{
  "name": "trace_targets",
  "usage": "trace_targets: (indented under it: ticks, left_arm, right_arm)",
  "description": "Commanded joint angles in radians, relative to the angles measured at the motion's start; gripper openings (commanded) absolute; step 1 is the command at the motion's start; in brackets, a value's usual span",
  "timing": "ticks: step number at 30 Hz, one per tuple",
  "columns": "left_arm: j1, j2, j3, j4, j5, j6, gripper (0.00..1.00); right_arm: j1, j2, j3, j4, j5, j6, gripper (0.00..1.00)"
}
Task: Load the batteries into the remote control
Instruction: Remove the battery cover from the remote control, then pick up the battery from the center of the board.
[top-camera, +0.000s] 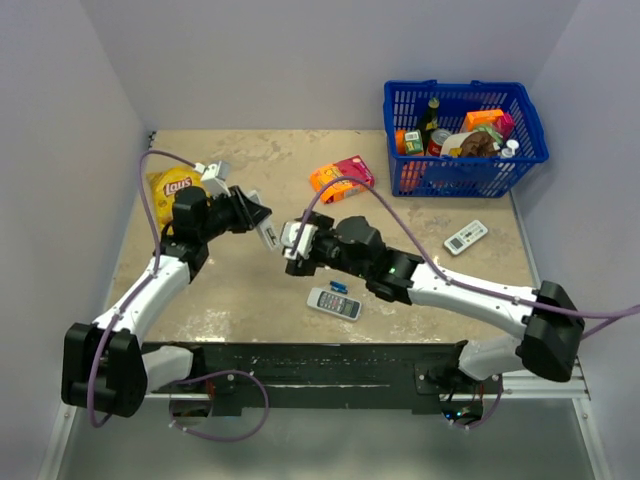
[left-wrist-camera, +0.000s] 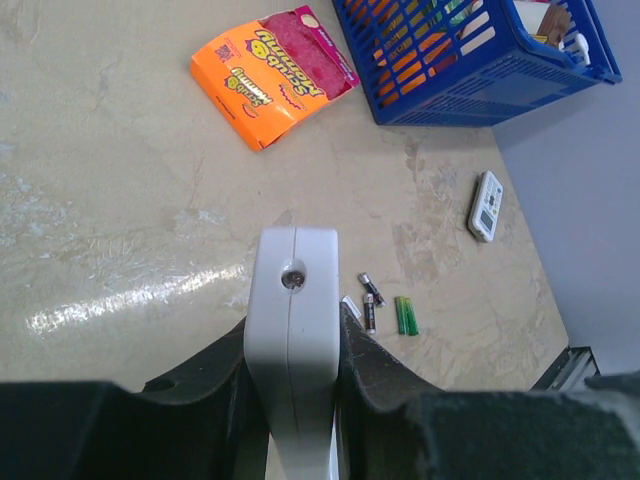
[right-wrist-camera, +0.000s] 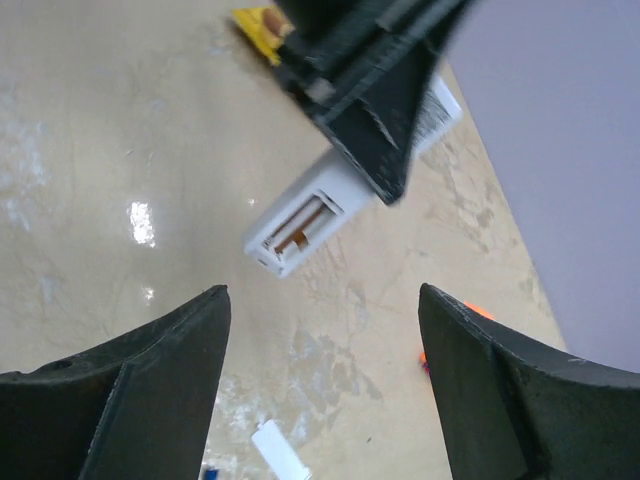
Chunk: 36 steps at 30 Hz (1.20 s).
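My left gripper is shut on the slim white remote control and holds it above the table. In the left wrist view the remote stands end-on between the jaws of the left gripper. The two dark batteries lie on the table beyond it, beside a green pair. My right gripper is open and empty, just right of the remote's free end. The right wrist view shows the remote with its battery compartment open, ahead of the open right gripper.
A small white cover piece lies on the table below the right gripper. A buttoned remote and a small blue item lie near the front. A display remote, blue basket, orange box and chips bag stand around.
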Motion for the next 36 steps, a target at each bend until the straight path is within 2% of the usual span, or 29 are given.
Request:
trace_targets:
  ticks: [1, 6, 9, 15, 18, 19, 22, 23, 26, 33, 36]
  left_arm:
    - [0.005, -0.059, 0.026, 0.038, -0.012, -0.007, 0.00]
    - [0.005, -0.084, 0.034, 0.027, -0.006, 0.007, 0.00]
    - [0.005, -0.105, 0.039, 0.023, 0.003, 0.014, 0.00]
    - [0.005, -0.163, 0.028, 0.037, 0.015, 0.023, 0.00]
    - [0.005, -0.199, 0.002, 0.043, 0.023, 0.030, 0.00]
    - [0.005, -0.221, -0.020, 0.056, 0.027, 0.030, 0.00]
    - [0.005, -0.264, -0.049, 0.070, 0.055, 0.046, 0.00]
    - [0.005, -0.275, -0.057, 0.073, 0.072, 0.050, 0.00]
    - [0.005, -0.312, -0.081, 0.099, 0.116, 0.074, 0.00]
    - [0.005, -0.298, -0.100, 0.184, 0.264, 0.070, 0.00]
    - [0.006, -0.265, -0.100, 0.211, 0.320, 0.050, 0.00]
  right_arm:
    - [-0.033, -0.068, 0.026, -0.119, 0.137, 0.311, 0.77]
    - [-0.051, -0.097, 0.036, -0.259, 0.251, 0.467, 0.73]
    - [-0.097, -0.101, 0.026, -0.322, 0.242, 0.564, 0.70]
    - [-0.220, -0.110, -0.045, -0.356, 0.220, 0.786, 0.64]
    - [-0.254, -0.105, -0.069, -0.353, 0.199, 0.874, 0.58]
    - [-0.262, -0.104, -0.075, -0.349, 0.193, 0.894, 0.52]
    - [-0.294, -0.104, -0.105, -0.331, 0.187, 0.946, 0.49]
    - [-0.311, -0.108, -0.120, -0.320, 0.182, 0.955, 0.57]
    - [-0.360, -0.127, -0.155, -0.303, 0.152, 0.997, 0.98]
    - [-0.436, -0.154, -0.224, -0.262, 0.121, 1.078, 0.98]
    - [-0.438, -0.153, -0.230, -0.279, 0.173, 1.070, 0.95]
